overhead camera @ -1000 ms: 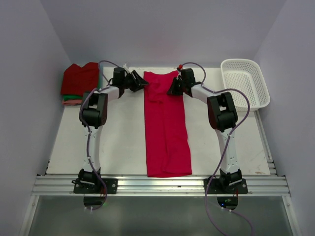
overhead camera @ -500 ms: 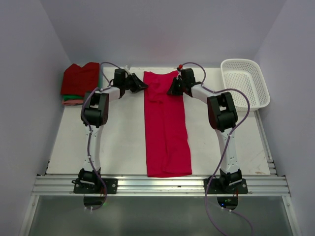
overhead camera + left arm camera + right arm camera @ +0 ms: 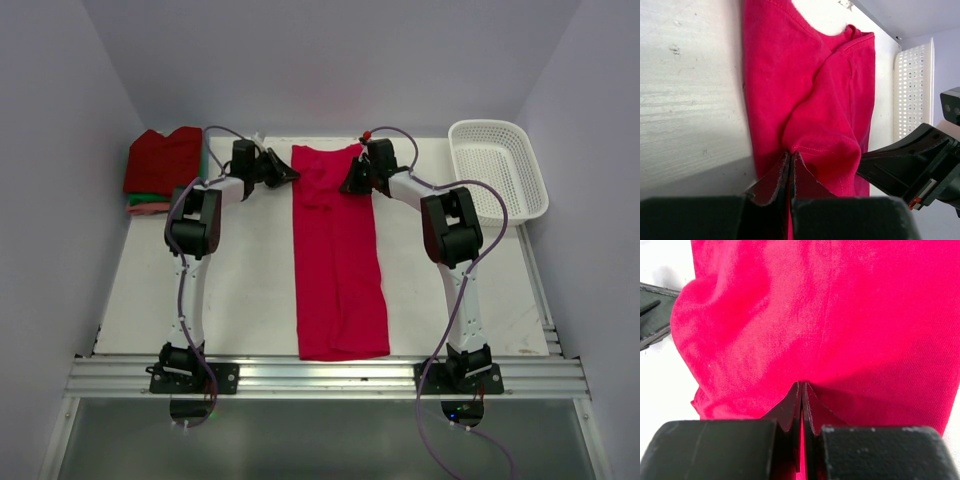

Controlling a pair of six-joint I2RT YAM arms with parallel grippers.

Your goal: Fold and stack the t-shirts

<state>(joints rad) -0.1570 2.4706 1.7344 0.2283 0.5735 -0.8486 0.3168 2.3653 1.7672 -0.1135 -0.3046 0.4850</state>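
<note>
- Top: shirt point(image 3: 338, 260) lies lengthwise mid-table; my left gripper point(image 3: 290, 172) and right gripper point(image 3: 350, 182) flank its far end.
- Left wrist: jaws clamped on its edge; a thin bite may slip.
- Right wrist: jaws clamped on cloth; uneven lifting would skew the fold.

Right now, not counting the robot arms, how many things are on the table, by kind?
crimson-pink t-shirt, laid out long: 1
pile of folded shirts, layers too small to count: 1
white basket: 1
Total: 3
</note>
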